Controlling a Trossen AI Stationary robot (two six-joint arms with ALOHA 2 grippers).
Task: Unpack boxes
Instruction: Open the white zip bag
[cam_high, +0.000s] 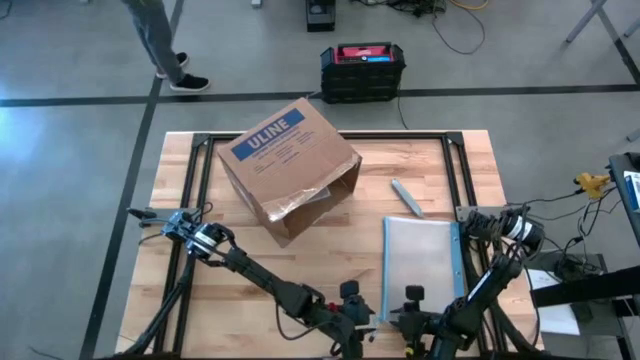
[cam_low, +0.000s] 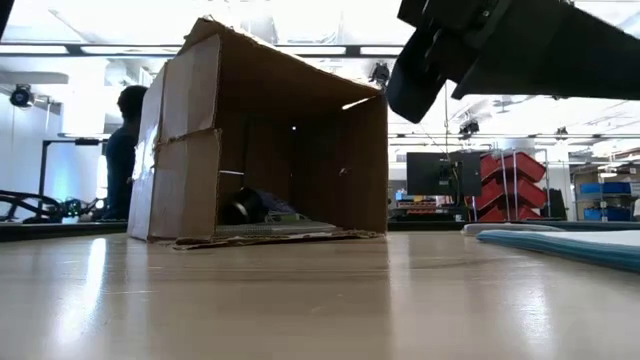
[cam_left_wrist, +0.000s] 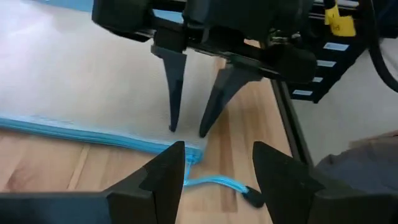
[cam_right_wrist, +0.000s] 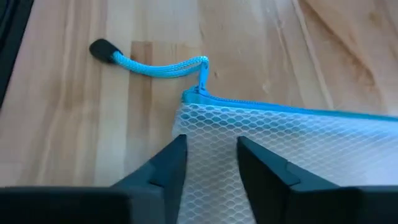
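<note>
The brown cardboard box (cam_high: 290, 165) (cam_low: 270, 140) with the blue ULINE label lies on its side at the table's far middle, its open end facing the near right. A clear, blue-edged zip pouch (cam_high: 420, 265) (cam_right_wrist: 280, 149) lies flat at the near right. Its blue pull cord (cam_right_wrist: 155, 67) (cam_left_wrist: 217, 183) trails on the wood off the near left corner. My right gripper (cam_right_wrist: 208, 155) (cam_left_wrist: 186, 130) points down over that corner, fingers a little apart. My left gripper (cam_left_wrist: 217, 168) (cam_high: 362, 308) is open and low beside the same corner, with the cord between its fingers' lines. My right gripper comes from above, with its fingertips (cam_left_wrist: 172, 127) at the pouch's mesh face (cam_right_wrist: 211, 124) just inside the zip corner. I cannot tell whether they touch it. The pouch lies flat on the table.
Something dark (cam_low: 245, 205) lies inside the box on its lower wall. A grey strip (cam_high: 407, 197) lies on the wood between the box and the pouch. A black crate with a red top (cam_high: 362, 70) and a person's legs (cam_high: 160, 40) are on the floor beyond the far edge.
</note>
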